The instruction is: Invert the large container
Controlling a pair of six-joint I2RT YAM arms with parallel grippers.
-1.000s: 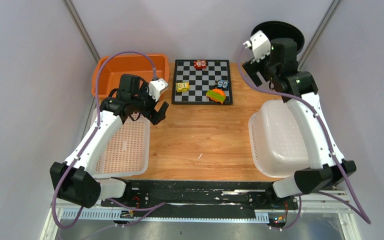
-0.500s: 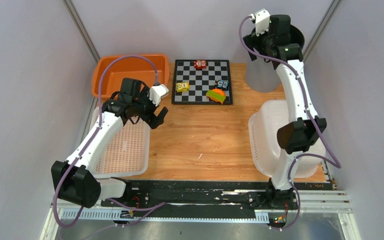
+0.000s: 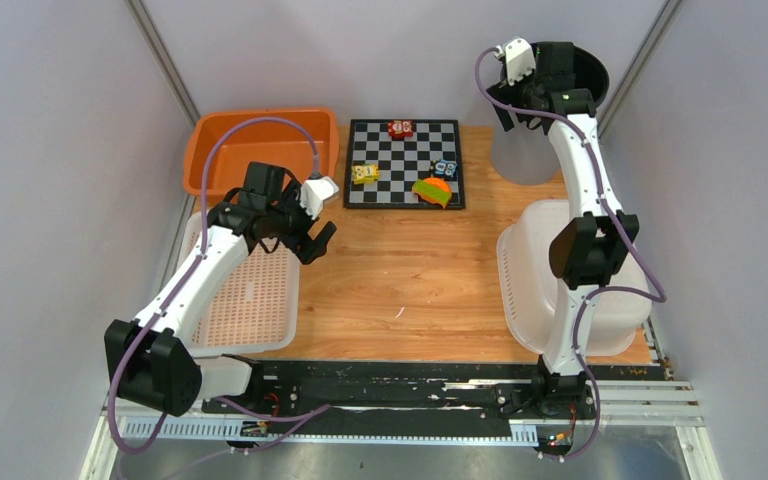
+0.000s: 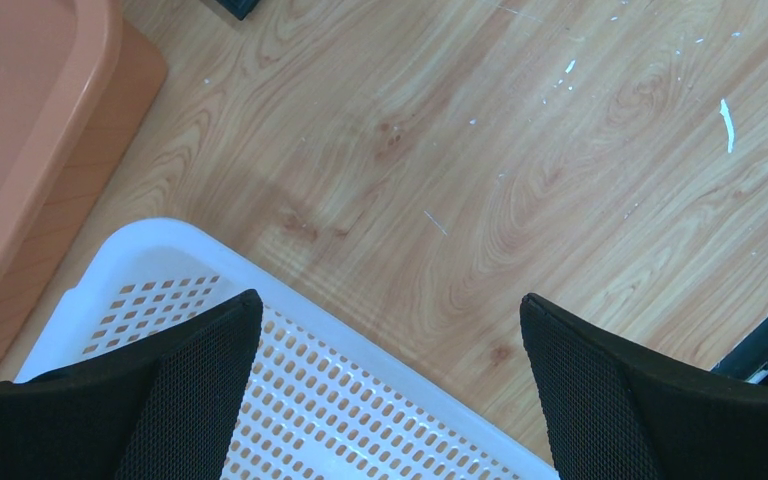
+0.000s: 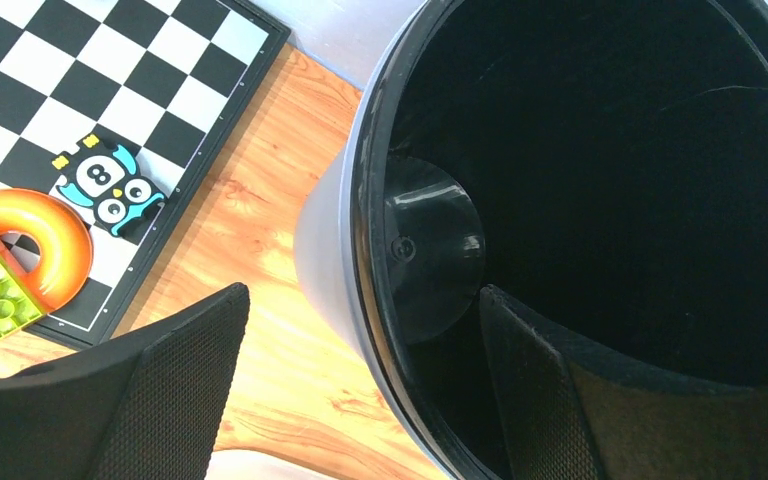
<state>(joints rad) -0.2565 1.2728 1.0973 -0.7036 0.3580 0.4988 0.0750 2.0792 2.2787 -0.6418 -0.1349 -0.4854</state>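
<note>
The large container (image 3: 525, 160) is a grey bin with a black inside, standing upright at the table's back right corner. In the right wrist view its rim and dark interior (image 5: 610, 150) fill the right half. My right gripper (image 3: 522, 100) hangs over the bin's left rim, open. The rim passes between its jaws (image 5: 360, 292), one finger inside the bin and one outside over the wood. Neither pad visibly touches the wall. My left gripper (image 3: 315, 235) is open and holds nothing, hovering over the corner of a white perforated basket (image 4: 360, 400).
An orange tub (image 3: 260, 140) sits back left, with the white perforated basket (image 3: 250, 300) in front of it. A chessboard (image 3: 405, 165) with small toys lies at the back centre. A white tub (image 3: 540, 280) stands at the right, under my right arm.
My right arm has stretched out toward the back and brought its gripper over the bin's rim, jaws narrowing slightly. The left gripper drifted a little toward the near side.
</note>
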